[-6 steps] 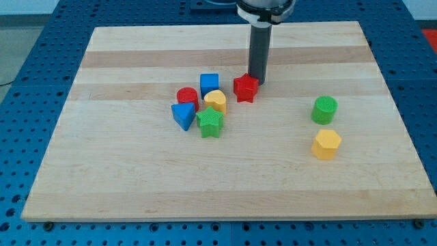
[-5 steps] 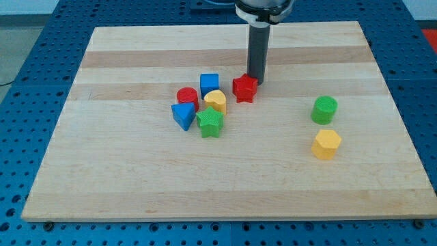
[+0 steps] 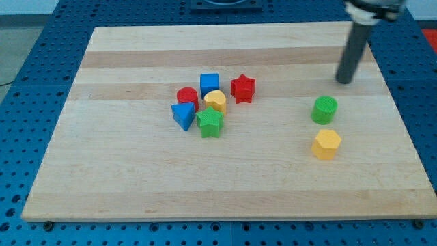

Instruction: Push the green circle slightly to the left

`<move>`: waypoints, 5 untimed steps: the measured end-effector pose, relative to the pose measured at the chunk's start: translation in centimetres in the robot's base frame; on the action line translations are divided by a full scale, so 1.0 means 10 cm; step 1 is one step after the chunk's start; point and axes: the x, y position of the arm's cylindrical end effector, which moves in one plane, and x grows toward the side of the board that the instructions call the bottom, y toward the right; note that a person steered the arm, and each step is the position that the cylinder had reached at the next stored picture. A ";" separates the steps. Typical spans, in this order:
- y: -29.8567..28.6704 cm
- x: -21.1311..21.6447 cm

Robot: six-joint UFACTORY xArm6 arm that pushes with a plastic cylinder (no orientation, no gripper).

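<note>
The green circle [image 3: 324,109] lies on the wooden board [image 3: 136,171] at the view's right, just above a yellow hexagon [image 3: 326,144]. My tip [image 3: 345,81] is at the lower end of the dark rod, a short way above and to the right of the green circle, apart from it.
A cluster of blocks sits left of the board's centre: a red star [image 3: 242,89], a blue cube [image 3: 209,84], a red circle [image 3: 187,98], a yellow heart-like block [image 3: 216,101], a blue triangle [image 3: 182,115] and a green star [image 3: 210,123].
My tip has left the red star's right side and moved far to the view's right, ending above and right of the green circle. The red star shifted slightly left.
</note>
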 end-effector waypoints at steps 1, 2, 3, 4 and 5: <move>0.71 0.03; 0.95 0.65; 0.73 0.81; 0.28 0.81; -0.06 0.81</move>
